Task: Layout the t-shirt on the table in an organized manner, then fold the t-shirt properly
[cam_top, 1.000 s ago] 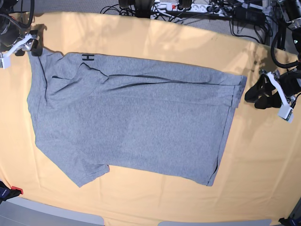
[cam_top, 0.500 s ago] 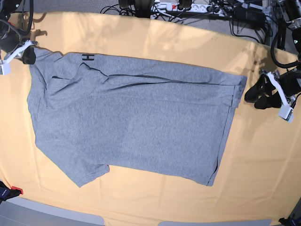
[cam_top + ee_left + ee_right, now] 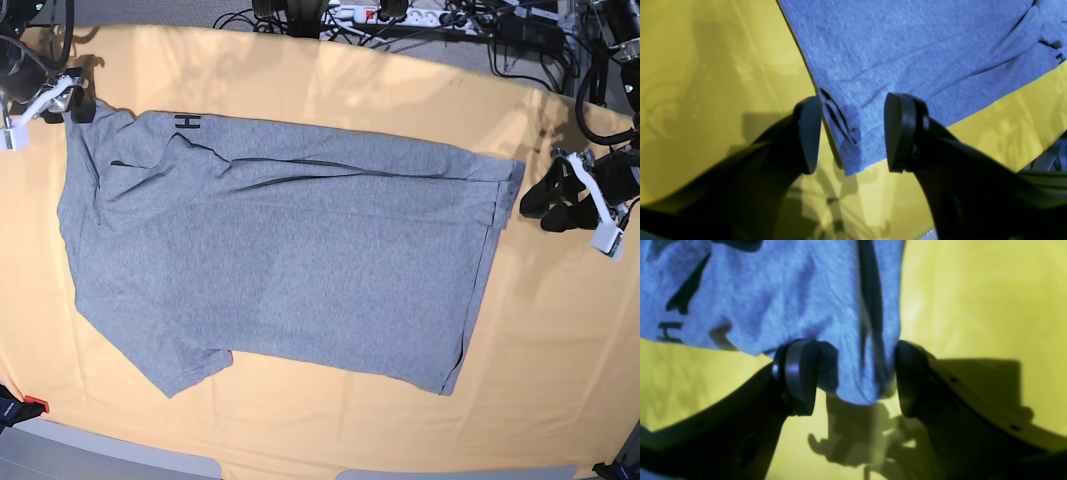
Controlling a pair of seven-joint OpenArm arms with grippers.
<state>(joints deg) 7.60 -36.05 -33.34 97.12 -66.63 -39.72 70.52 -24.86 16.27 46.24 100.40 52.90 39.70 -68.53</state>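
Grey t-shirt [image 3: 280,270] flat; both tools at far corners; table [image 3: 560,330] margins bare

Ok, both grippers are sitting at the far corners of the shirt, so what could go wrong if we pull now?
1. The right gripper straddles a bunched corner of the t-shirt with its jaws apart; closing may catch several layers or slip off.
2. The left gripper is also open beside the hem corner, so an uneven pull could skew the shirt.
3. A fold along the far edge, showing black lettering, could get pressed in on the table.
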